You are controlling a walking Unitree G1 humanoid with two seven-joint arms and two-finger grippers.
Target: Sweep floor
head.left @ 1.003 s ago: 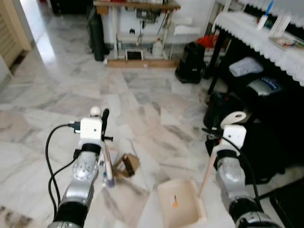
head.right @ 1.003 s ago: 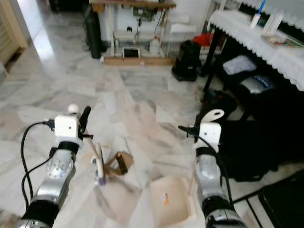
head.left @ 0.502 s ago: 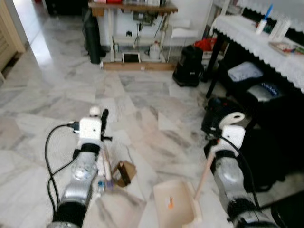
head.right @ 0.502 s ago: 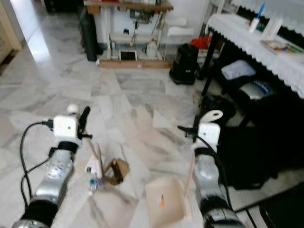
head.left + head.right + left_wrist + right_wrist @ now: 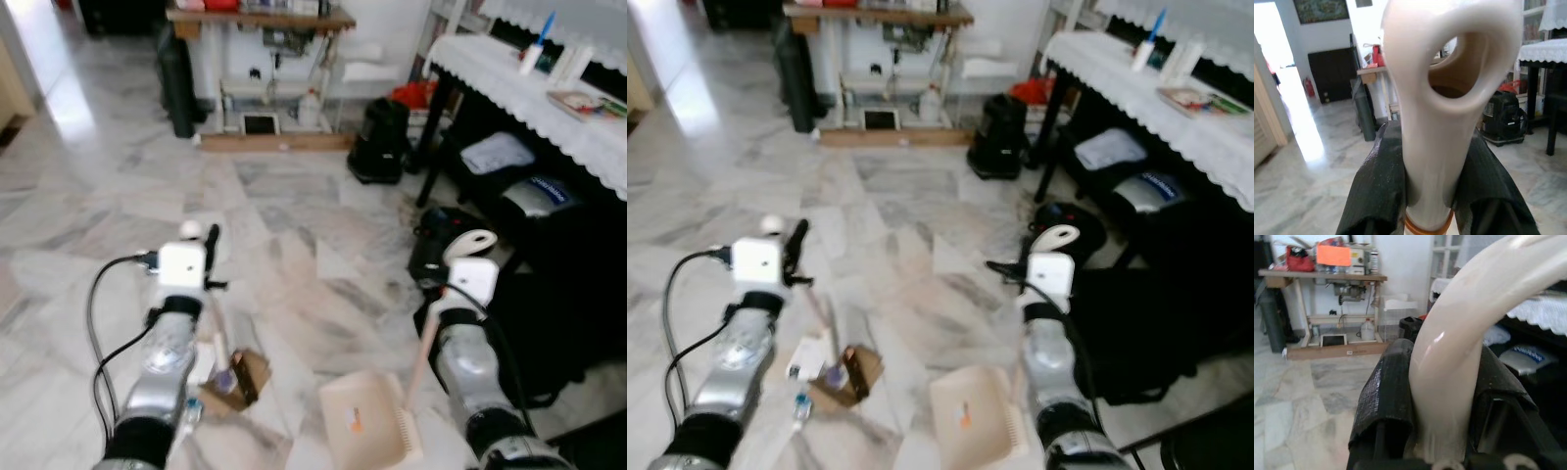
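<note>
Left wrist view: the left hand (image 5: 1432, 196) has both black fingers (image 5: 1376, 191) pressed tight against the cream broom handle (image 5: 1437, 137), whose looped end rises in front of the lens.
Right wrist view: the right hand (image 5: 1442, 416) is clamped on the curved cream dustpan handle (image 5: 1449, 362), one finger (image 5: 1383, 396) on each side of it.
Broom: its stick runs down from the left hand to the marble floor (image 5: 294, 206); the head (image 5: 223, 377) sits at about 7 o'clock in the left eye view, among the litter.
Litter: a brown cardboard piece (image 5: 250, 377) touches the broom head, a white card (image 5: 805, 358) lies just beside it, and a small bottle (image 5: 800, 404) is near.
Dustpan: the cream pan (image 5: 367, 426) rests on the floor at about 5 o'clock, a small orange scrap (image 5: 355, 424) inside it, set apart from the litter.
Surroundings: a sewing-machine surface (image 5: 260, 20) at 12 o'clock; a surface with a white lace cloth (image 5: 549, 108) at 2 o'clock, dark bags (image 5: 382, 142) beside it.
</note>
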